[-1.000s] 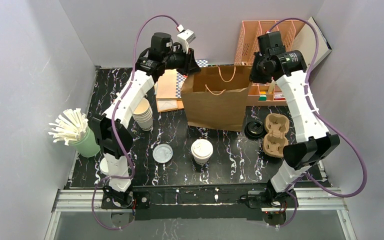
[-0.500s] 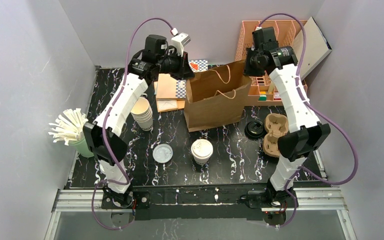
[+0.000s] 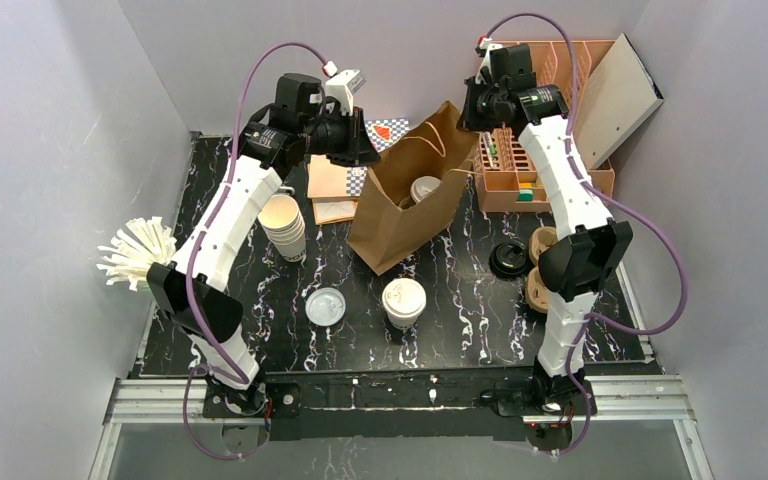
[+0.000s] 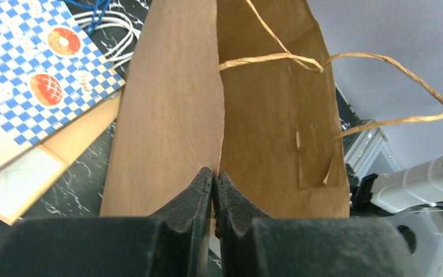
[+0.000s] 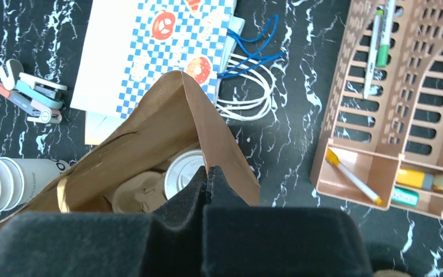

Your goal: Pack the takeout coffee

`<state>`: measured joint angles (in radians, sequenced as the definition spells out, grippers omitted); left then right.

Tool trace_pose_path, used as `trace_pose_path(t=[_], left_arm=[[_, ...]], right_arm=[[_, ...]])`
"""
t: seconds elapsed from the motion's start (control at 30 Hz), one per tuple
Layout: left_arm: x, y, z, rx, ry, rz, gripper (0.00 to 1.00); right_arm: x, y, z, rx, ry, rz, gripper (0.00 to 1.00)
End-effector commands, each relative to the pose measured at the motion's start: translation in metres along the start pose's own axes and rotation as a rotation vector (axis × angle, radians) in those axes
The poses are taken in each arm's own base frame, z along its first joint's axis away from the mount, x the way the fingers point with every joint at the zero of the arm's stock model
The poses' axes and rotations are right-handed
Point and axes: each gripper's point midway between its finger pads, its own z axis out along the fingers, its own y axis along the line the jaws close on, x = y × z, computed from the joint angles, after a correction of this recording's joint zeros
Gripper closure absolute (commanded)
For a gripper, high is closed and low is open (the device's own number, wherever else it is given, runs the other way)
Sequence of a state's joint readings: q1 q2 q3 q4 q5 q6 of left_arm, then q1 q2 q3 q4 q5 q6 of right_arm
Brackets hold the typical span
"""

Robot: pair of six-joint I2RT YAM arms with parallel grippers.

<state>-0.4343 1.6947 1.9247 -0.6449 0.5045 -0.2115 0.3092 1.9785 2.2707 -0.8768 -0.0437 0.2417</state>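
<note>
A brown paper bag (image 3: 400,215) stands turned at an angle on the table, pinched at its rim from both sides. My left gripper (image 4: 214,176) is shut on the bag's (image 4: 173,115) left edge. On the right edge of the rim, my right gripper (image 5: 207,170) is also shut. Inside the bag (image 5: 173,109) one takeout coffee with a white lid (image 5: 183,172) sits in a cardboard carrier (image 5: 141,193). A second white-lidded takeout coffee (image 3: 403,300) stands on the table in front of the bag, apart from both grippers.
A stack of lidless cups (image 3: 285,225) stands left of the bag, and a loose pale lid (image 3: 326,305) lies near the front. A black lid (image 3: 510,258) and a cardboard carrier (image 3: 545,265) are on the right. A peach organizer (image 3: 540,150) stands at the back right, stirrers (image 3: 140,255) at the left edge.
Both grippers closed on the bag's rim and moved sideways, turning the bag. Its mouth now faces the camera and the lidded cup inside shows.
</note>
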Motion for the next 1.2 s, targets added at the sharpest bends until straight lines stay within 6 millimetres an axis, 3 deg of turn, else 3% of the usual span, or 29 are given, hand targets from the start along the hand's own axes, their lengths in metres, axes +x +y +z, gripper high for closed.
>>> trace_pose_path(t=[0.0,0.07,0.23,0.4,0.6,0.8,1.03,1.17], left_arm=[[0.004,-0.012,-0.008,0.023,0.019,-0.088,0.90],[0.005,-0.016,-0.011,0.039,0.023,-0.091,0.83],[-0.004,-0.019,-0.021,0.029,-0.006,-0.009,0.51],[-0.030,-0.011,-0.013,0.001,-0.044,0.048,0.44],[-0.055,0.002,0.010,-0.015,-0.080,0.095,0.36],[-0.075,0.015,0.036,0.002,-0.145,0.137,0.37],[-0.085,0.020,0.071,0.077,-0.184,0.122,0.39],[-0.088,0.020,0.082,0.109,-0.200,0.101,0.46]], right_arm=[[-0.040,0.020,-0.003,-0.108,-0.147,-0.070,0.95],[-0.046,0.027,-0.004,-0.138,-0.173,-0.084,0.88],[-0.058,0.031,-0.016,-0.125,-0.197,-0.077,0.49],[-0.057,0.018,-0.045,-0.024,-0.193,0.015,0.27],[-0.029,0.013,-0.079,0.032,-0.131,0.170,0.26],[-0.001,0.018,-0.104,0.023,-0.093,0.343,0.26],[0.027,0.031,-0.088,-0.033,0.022,0.466,0.30],[0.036,0.035,-0.080,-0.054,0.053,0.500,0.32]])
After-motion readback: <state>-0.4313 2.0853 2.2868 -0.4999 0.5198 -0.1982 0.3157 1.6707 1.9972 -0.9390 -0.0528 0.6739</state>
